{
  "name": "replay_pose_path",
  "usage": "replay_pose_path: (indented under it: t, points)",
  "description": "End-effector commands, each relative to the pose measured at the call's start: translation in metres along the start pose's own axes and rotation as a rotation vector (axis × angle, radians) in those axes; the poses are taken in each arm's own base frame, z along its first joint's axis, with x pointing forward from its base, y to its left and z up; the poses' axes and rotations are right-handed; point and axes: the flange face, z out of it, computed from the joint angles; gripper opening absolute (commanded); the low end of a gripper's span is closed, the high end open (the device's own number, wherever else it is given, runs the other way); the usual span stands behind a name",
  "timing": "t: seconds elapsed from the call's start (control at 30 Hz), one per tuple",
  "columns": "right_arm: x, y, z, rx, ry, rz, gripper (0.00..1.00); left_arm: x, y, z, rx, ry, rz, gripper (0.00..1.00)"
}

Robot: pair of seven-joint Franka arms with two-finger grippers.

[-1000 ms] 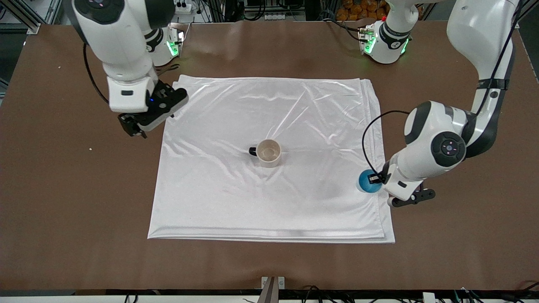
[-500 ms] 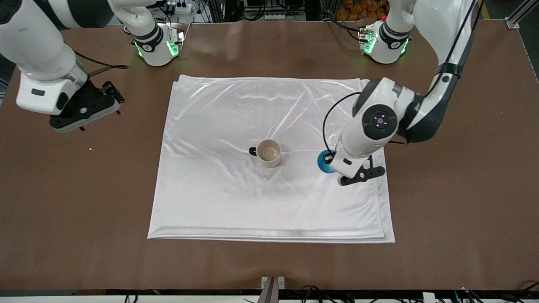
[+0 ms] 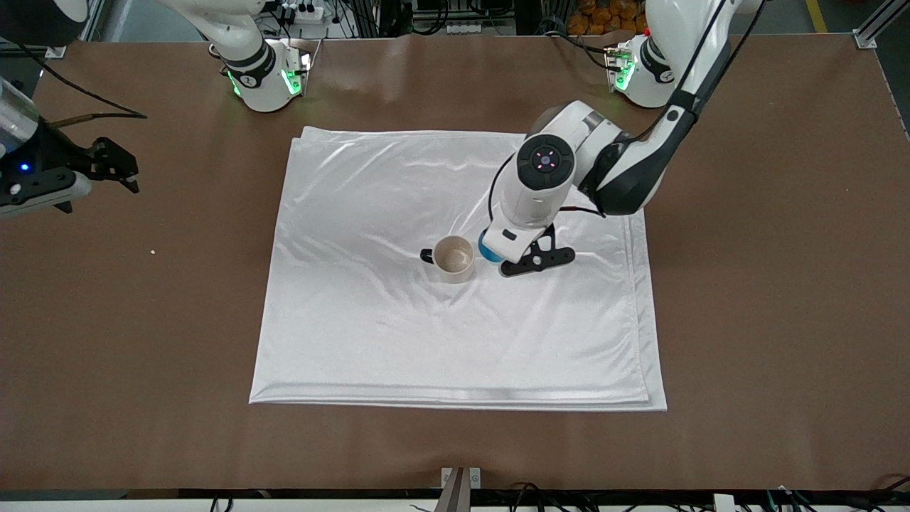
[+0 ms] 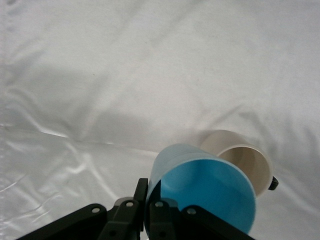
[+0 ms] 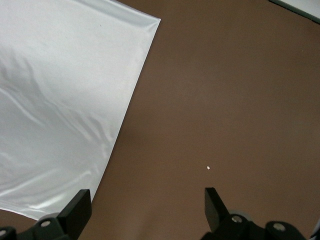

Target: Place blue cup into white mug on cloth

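Observation:
The white mug (image 3: 453, 257) stands upright near the middle of the cloth (image 3: 370, 334), its black handle pointing toward the right arm's end. My left gripper (image 3: 499, 250) is shut on the wall of the blue cup (image 3: 487, 253) and holds it tilted just above the cloth, right beside the mug. In the left wrist view the blue cup (image 4: 200, 192) is pinched by its wall in my left gripper (image 4: 148, 200), with the mug (image 4: 245, 160) close by it. My right gripper (image 3: 126, 173) hangs open over bare table off the cloth, and in its own view the right gripper (image 5: 146, 200) holds nothing.
The brown table (image 3: 782, 284) surrounds the cloth on all sides. A small white crumb (image 3: 152, 252) lies on the table toward the right arm's end. The right wrist view shows the cloth's corner (image 5: 60, 100) and that crumb (image 5: 207, 167).
My left arm carried the blue cup from the cloth's edge at its own end to beside the mug. My right arm withdrew from the cloth's corner toward its end of the table.

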Motion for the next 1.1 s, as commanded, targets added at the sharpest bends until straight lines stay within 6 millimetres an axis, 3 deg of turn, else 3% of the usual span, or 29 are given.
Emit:
replay_pose_path:
  t: [0.0,0.2,0.47,0.77,1.07]
  points:
    - [-0.010,0.016,-0.011,0.058,0.027,0.118,1.00,-0.003,0.020,0.013,-0.043,-0.002,-0.021,0.00]
    - [-0.005,0.002,-0.012,0.034,0.018,0.134,1.00,-0.015,0.038,0.028,-0.071,0.004,0.004,0.00]
    - [-0.004,0.000,-0.013,0.028,0.016,0.148,1.00,-0.018,0.047,0.033,-0.103,0.020,0.013,0.00]
    - [-0.004,-0.008,-0.012,0.027,0.011,0.140,1.00,-0.021,0.055,0.058,-0.117,0.013,0.015,0.00]
    - [-0.008,0.007,-0.010,0.034,0.016,0.169,1.00,-0.029,0.063,0.077,-0.108,0.007,0.023,0.00]
